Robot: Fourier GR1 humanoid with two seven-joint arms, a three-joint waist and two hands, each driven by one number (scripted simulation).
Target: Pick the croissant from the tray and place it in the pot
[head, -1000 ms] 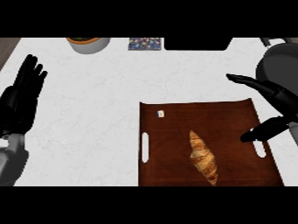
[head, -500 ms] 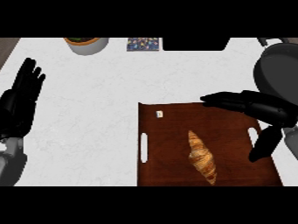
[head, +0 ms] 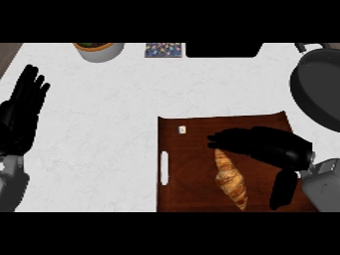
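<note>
- The right hand (head: 271, 147) hangs over the brown tray (head: 194, 199), fingers (head: 231, 139) stretched out leftward and the thumb (head: 281, 189) pointing back toward the robot; the hand is spread wide and grips nothing.
- The croissant (head: 231, 180) lies on the tray just under and on the near side of those fingers, in the gap between them and the thumb. Its far tip is hidden beneath the fingers.
- It looks long and narrow, golden brown with darker ridged bands, tapering to a point at the near end and lying slightly aslant.
- The step in hand seems to be the reach. To do it well, I judge the hand should sink straight down so fingers and thumb straddle the thick middle, then close across the narrow width.
- The dark pot (head: 327, 94) sits beyond the fingers, off to their right, close beside the tray's far right corner.
- The left hand (head: 18, 117) rests open at the view's left, fingers up.
</note>
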